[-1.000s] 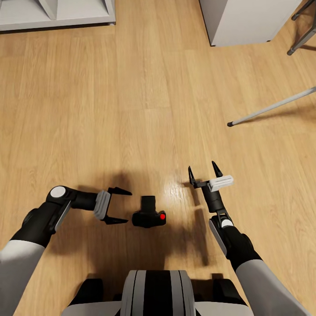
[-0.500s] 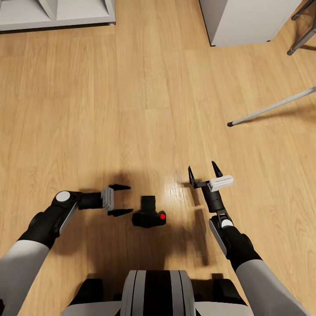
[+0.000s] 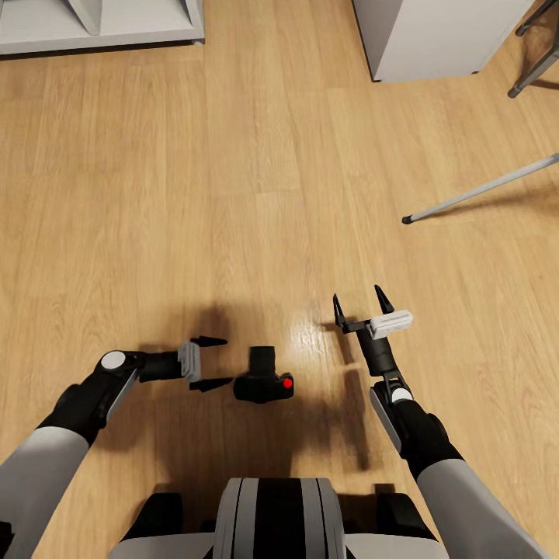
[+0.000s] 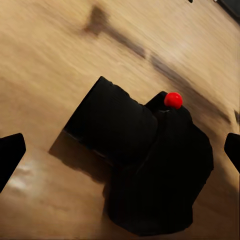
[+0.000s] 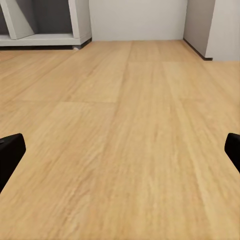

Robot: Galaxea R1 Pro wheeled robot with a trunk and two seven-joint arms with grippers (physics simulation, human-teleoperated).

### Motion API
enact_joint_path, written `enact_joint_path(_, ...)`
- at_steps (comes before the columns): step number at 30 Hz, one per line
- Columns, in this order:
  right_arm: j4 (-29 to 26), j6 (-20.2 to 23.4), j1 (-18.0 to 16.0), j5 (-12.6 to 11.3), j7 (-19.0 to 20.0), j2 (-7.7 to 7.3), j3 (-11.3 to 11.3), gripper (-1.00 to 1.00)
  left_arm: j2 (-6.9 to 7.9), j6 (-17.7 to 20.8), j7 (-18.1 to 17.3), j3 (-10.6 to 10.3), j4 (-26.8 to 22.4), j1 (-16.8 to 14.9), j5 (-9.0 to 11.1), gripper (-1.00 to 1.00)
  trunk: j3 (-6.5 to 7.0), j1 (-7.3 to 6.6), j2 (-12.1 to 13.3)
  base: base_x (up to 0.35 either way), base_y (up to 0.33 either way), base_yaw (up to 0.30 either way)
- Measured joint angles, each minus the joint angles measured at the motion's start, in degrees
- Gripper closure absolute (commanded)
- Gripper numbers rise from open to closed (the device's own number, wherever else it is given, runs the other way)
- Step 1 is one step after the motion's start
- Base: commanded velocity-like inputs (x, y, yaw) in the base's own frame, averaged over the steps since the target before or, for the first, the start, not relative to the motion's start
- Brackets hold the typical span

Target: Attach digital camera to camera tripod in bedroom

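The digital camera (image 3: 264, 380) lies on the light wood floor just in front of my base, lens barrel pointing away, red button at its right. In the left wrist view the digital camera (image 4: 145, 170) looms close between the two finger tips. My left gripper (image 3: 211, 362) is open, low by the floor, its tips a short way left of the camera and apart from it. My right gripper (image 3: 360, 303) is open and empty, right of the camera, pointing forward. One silver leg of the camera tripod (image 3: 481, 189) with a black foot slants across the floor at the right.
A grey cube shelf (image 3: 101, 27) stands at the back left and a white cabinet (image 3: 435, 39) at the back right. A dark chair or stand leg (image 3: 536, 70) shows at the far right edge. Open wood floor (image 3: 233, 194) lies between.
My left arm has dropped lower and drawn its gripper in line with the camera, tips still just as wide apart and nearer the floor. The right arm and the camera have not moved.
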Motion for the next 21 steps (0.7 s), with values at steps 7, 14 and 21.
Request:
enact_joint_path(7,0.0,0.0,0.0,0.0,0.0,0.0,0.0,-1.0,0.36,-0.57,-2.41,-0.19,1.61,0.0,0.0,-1.0,0.0,0.0,0.0,0.0,0.0,0.0)
enact_joint_path(14,0.02,0.0,0.0,0.0,0.0,0.0,0.0,-1.0,0.9,-0.48,-11.87,-0.14,1.89,0.0,0.0,-1.0,0.0,0.0,0.0,0.0,0.0,0.0)
enact_joint_path(21,0.07,0.0,0.0,0.0,0.0,0.0,0.0,-1.0,2.03,-0.57,-15.28,-0.14,1.92,0.0,0.02,-1.0,0.0,0.0,0.0,0.0,0.0,0.0)
